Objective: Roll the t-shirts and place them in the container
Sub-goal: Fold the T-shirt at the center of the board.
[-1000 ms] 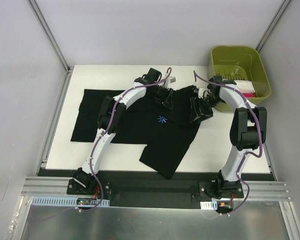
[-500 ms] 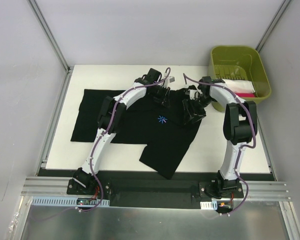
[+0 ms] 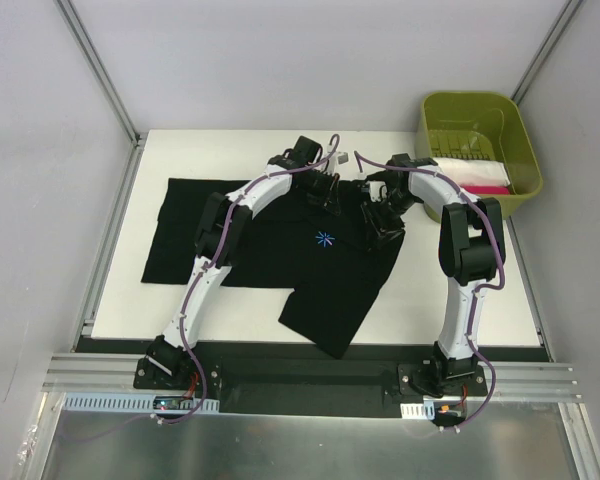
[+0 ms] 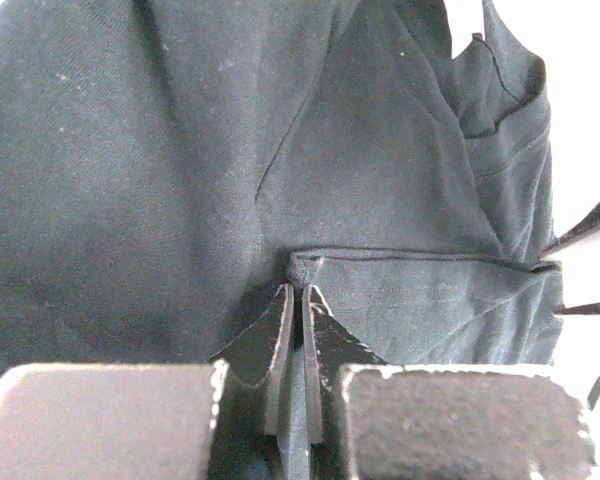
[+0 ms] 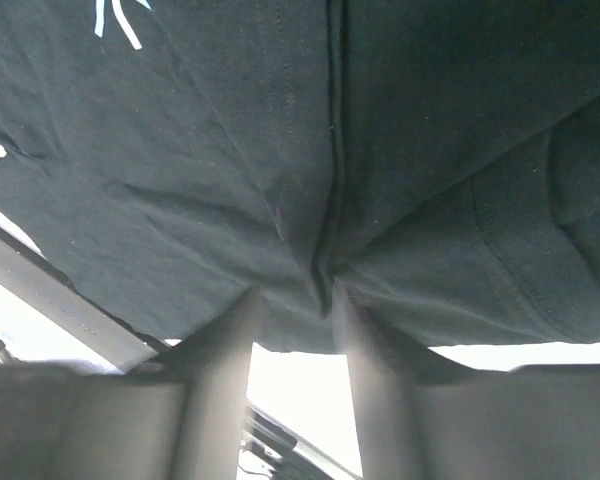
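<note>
A black t-shirt (image 3: 270, 250) with a blue starburst logo (image 3: 325, 239) lies spread on the white table, a sleeve stretched toward the front edge. My left gripper (image 3: 332, 195) is at the shirt's far edge near the collar. In the left wrist view it (image 4: 301, 290) is shut on a small pinched fold of the black cloth (image 4: 130, 150). My right gripper (image 3: 378, 222) is just to the right, over the shirt's right shoulder. In the right wrist view its jaws (image 5: 292, 300) stand apart astride the shirt's edge (image 5: 230, 150), a ridge of cloth between the tips.
An olive-green bin (image 3: 467, 96) stands at the table's far right corner, holding white and pink items. Bare white table (image 3: 460, 290) shows to the right of the shirt and along the front. The left arm arches over the shirt's left side, the right arm over the bare table to the right.
The left gripper closed on the cloth fold. The right arm swung left onto the shirt's right shoulder, and its jaws narrowed.
</note>
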You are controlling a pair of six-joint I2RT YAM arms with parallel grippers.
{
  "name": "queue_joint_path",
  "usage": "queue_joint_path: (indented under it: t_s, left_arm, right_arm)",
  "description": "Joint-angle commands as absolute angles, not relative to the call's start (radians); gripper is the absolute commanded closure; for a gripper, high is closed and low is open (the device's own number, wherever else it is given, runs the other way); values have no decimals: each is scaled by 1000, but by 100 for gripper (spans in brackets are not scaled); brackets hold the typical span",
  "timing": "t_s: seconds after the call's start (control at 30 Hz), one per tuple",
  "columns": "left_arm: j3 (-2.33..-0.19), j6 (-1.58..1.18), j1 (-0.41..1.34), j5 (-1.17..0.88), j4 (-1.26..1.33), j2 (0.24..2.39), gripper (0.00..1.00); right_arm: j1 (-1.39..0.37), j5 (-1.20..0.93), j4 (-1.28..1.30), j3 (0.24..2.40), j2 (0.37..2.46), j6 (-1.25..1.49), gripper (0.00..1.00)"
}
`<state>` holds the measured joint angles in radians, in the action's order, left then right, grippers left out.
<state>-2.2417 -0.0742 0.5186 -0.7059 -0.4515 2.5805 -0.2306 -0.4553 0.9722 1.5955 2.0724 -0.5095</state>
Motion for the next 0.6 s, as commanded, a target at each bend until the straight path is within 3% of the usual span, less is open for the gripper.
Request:
queue_joint_path:
  t_s: [0.0, 0.3, 0.57]
  left_arm:
    - [-2215, -127, 492, -767, -430, 2493, 100]
    - [-2186, -144, 474, -880, -393, 2465, 100]
    - [-2117, -140, 445, -1034, -382, 2398, 100]
  right_arm:
    - [-235, -440, 979, 1606, 2065, -529, 69]
    - [-235, -476, 986, 1635, 2060, -537, 99]
    - [-241, -506, 1008, 1660, 1988, -528, 99]
